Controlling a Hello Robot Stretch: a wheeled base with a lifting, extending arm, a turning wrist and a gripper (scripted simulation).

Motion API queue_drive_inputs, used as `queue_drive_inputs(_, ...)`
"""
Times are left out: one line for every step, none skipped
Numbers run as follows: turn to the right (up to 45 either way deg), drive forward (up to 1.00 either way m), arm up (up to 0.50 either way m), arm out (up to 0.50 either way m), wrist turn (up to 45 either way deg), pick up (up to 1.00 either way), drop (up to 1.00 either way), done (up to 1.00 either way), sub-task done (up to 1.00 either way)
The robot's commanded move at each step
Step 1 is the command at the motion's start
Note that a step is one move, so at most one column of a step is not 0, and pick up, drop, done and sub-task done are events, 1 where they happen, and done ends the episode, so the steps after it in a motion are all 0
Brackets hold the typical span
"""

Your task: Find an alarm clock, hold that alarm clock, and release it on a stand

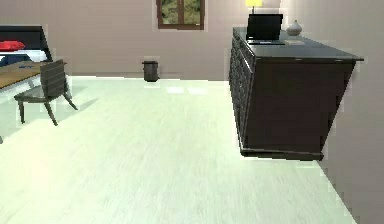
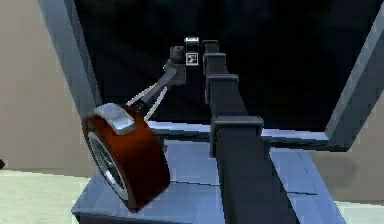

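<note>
Facing dresser point(image 1: 285, 95) forward; arm side: alarm clock point(image 2: 125, 160) at hand point(image 2: 140, 104).

Forward view: a dresser point(image 1: 285, 95) stands at the right, with a laptop point(image 1: 266, 28) on its top and a vase point(image 1: 294, 28) just right of the laptop. A bin point(image 1: 150, 69) sits at the back wall, centre left. A chair point(image 1: 47, 88) is at the left, with a bed point(image 1: 20, 48) behind it.

Arm side view: the alarm clock point(image 2: 125, 155) lies lower left, at the finger end of the claw point(image 2: 140, 103) and in front of a stand point(image 2: 290, 175).
</note>
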Motion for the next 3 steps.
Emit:
queue_drive_inputs(0.0, 0.0, 0.0, 0.0, 45.0, 0.0, 0.0, 0.0, 0.0)
queue_drive_inputs(0.0, 0.0, 0.0, 0.0, 45.0, 0.0, 0.0, 0.0, 0.0)
queue_drive_inputs(0.0, 0.0, 0.0, 0.0, 45.0, 0.0, 0.0, 0.0, 0.0)
